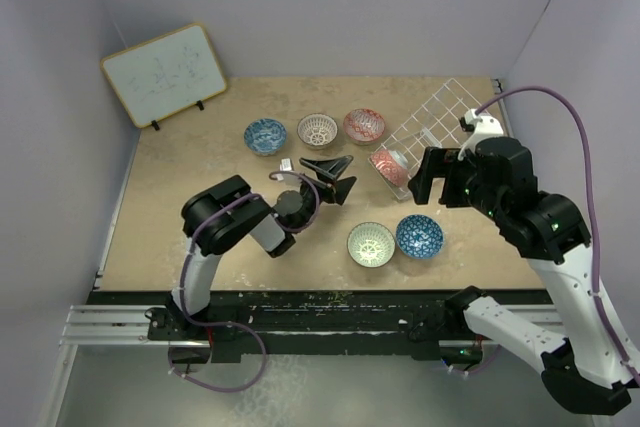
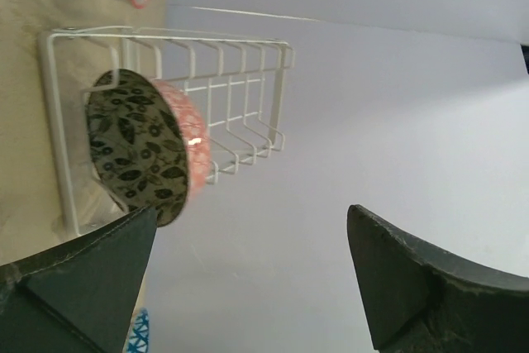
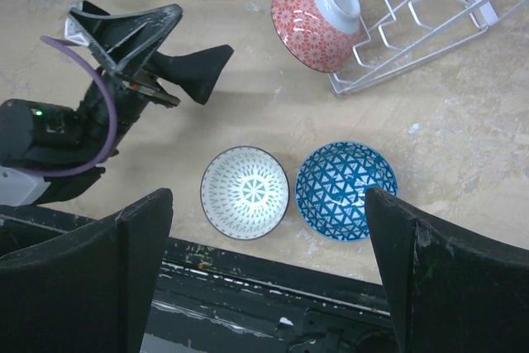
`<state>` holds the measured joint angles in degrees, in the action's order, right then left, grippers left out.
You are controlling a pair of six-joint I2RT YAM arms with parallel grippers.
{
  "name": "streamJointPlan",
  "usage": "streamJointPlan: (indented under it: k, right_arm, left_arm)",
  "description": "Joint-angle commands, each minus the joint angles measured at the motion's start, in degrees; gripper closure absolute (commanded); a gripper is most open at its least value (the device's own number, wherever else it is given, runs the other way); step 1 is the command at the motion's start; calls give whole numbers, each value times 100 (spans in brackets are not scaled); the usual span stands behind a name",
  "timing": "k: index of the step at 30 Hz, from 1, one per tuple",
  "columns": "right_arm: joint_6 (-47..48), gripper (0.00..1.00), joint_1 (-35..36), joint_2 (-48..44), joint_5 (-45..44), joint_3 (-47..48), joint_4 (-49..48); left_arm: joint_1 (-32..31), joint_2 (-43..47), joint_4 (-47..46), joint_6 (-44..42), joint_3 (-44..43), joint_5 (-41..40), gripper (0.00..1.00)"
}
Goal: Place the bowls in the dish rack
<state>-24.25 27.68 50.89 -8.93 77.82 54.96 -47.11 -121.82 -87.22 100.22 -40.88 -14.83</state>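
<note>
The left gripper [image 2: 256,287] gapes wide and empty, facing a red-backed bowl [image 2: 140,146] on edge in the dish rack [image 2: 240,97]. The right gripper [image 3: 269,279] hangs equally wide, empty, above the table [image 3: 463,163]

A robotics lab test cell: plain pale walls [image 1: 350,7] box in a tan table [image 1: 160,217]. Two arms [image 1: 230,222] are bolted to a metal rail [image 1: 110,322] at its near edge, trailing purple cables [image 1: 583,147]. A whiteboard [image 1: 165,74] leans in the far corner.
</note>
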Motion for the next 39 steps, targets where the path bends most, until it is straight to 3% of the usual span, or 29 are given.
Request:
streamJointPlan:
  k: [1,5,9,15,19,26,39]
  right_arm:
    - [7,0,-19,-12,147,395,-152]
    - [34,0,-18,20,69,650,-50]
    - [67,0,-18,66,5,968,108]
    - [46,0,-17,57,-132,1483,295]
    - [34,0,-18,147,-143,1917,371]
    - [87,0,-17,299,-212,2648,536]
    - [62,0,-22,286,-117,2890,636]
  left_arm:
    - [196,1008,-263,-754,309,816,1]
    - [229,1963,897,-1455,385,1648,1]
    - [222,3195,2872,-2592,247,2239,1]
    - [104,4741,6025,-4385,-118,2248,0]
    - [-179,5119,7542,-5409,-475,2018,5]
    - [-1281,4609,8848,-7140,-1361,1450,9]
    - [-2887,3028,9043,-8848,-2236,300,18]
